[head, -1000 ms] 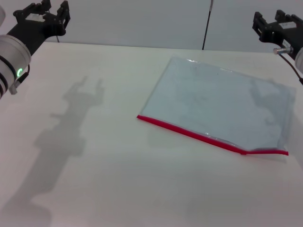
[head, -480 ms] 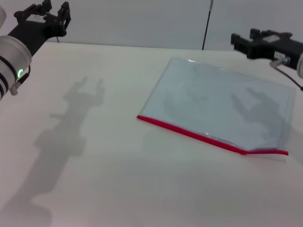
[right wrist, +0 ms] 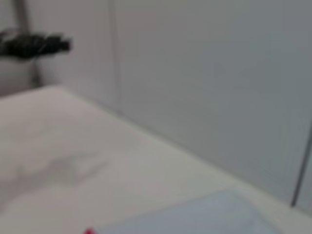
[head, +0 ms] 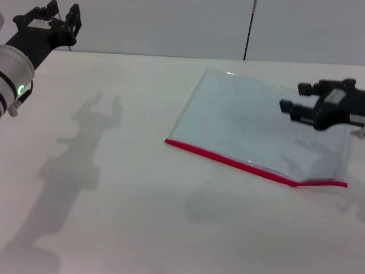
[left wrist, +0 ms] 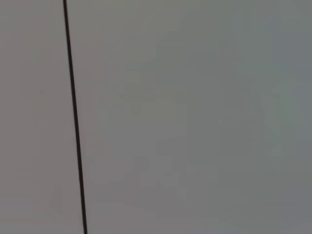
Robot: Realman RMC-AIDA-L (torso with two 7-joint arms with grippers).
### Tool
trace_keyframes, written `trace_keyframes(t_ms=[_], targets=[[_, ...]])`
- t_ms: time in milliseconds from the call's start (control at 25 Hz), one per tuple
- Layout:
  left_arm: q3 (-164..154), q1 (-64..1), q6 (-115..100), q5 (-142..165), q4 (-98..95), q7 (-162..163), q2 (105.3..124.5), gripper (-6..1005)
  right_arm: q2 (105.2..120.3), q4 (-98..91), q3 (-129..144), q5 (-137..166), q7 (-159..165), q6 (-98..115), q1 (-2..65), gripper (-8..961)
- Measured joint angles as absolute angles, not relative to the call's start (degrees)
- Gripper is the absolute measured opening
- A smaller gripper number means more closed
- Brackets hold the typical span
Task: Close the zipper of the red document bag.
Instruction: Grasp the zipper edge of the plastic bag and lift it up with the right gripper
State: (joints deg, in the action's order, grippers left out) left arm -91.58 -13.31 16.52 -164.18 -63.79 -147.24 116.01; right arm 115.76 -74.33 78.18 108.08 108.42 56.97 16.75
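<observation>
Bag flat at the worktop's three o'clock, zipper not yet touched.

The bag [head: 268,128] lies on the worktop [head: 131,200], its zipper [head: 251,165] along the six o'clock edge, lifted near the right corner. The right end effector [head: 291,98] hovers above the bag, fingers spread apart. The left end effector [head: 54,14] waits at ten o'clock, fingers apart. Risk: with nothing pinning it, the thin bag may slide or buckle under a pull on the zipper.

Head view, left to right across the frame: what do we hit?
Left tool, raised over the table's far left corner → bare table → red document bag with its zipper along the near edge → right tool, hovering above the bag's right part.
</observation>
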Motion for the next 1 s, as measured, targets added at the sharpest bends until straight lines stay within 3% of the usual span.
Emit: trace_keyframes(t_ms=[360, 480, 1000], targets=[[-91.3, -13.4, 16.5, -164.2, -63.2, -147.4, 116.01, 431, 116.1, -76.6, 79.2, 119.3, 107.7, 64.3, 16.2, 559], [-91.1, -13.3, 16.5, -164.2, -63.0, -147.4, 116.01, 431, 116.1, -77.9, 79.6, 121.3, 107.7, 65.9, 15.7, 700], [-90.8, -14.2, 16.5, -164.2, -60.9, -147.4, 115.93, 430, 116.36, -85.5, 83.7, 135.0, 109.3, 66.2, 12.1, 726]])
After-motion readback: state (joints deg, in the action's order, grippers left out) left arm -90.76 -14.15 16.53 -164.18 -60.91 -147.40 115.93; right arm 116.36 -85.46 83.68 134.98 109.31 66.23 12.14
